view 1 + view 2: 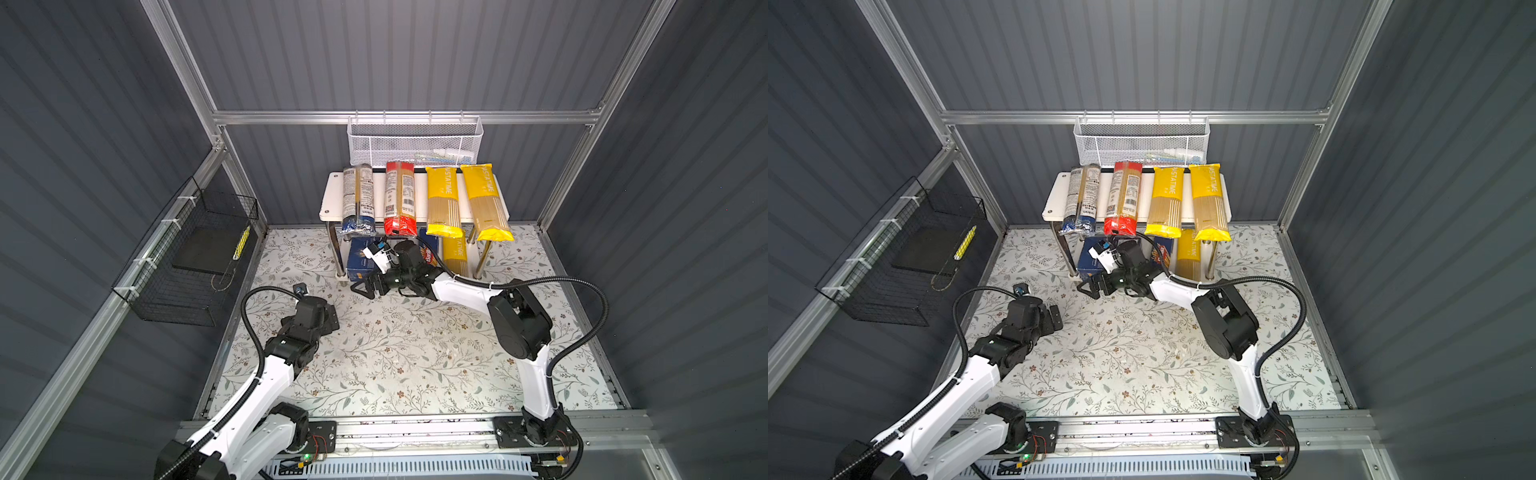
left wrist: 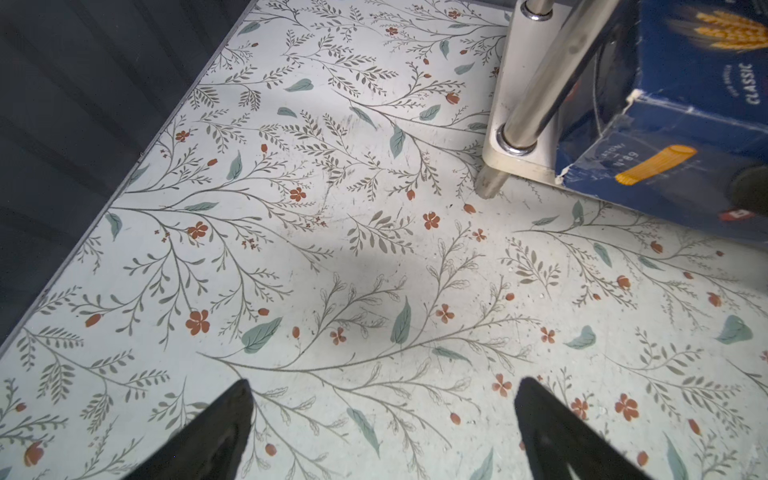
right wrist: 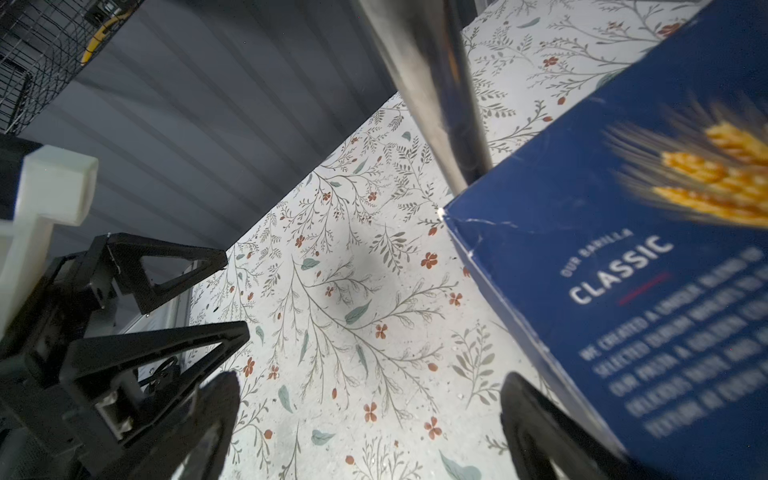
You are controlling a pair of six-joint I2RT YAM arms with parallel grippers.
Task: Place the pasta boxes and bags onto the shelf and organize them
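Right hand (image 3: 370, 415), spread and empty, has the Barilla box (image 3: 623, 291) just beside one finger.

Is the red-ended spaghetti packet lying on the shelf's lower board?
No, the red-ended spaghetti packet lies on the shelf's top board, between the dark blue packet and a yellow PASTATIME packet.

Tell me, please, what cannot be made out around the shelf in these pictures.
- Pasta boxes, both top views: partly hidden behind the right arm.
- Lower yellow bag, top views: mostly under the upper shelf board.
- White mesh basket contents: too small.
- Box print, right wrist view: blurred.
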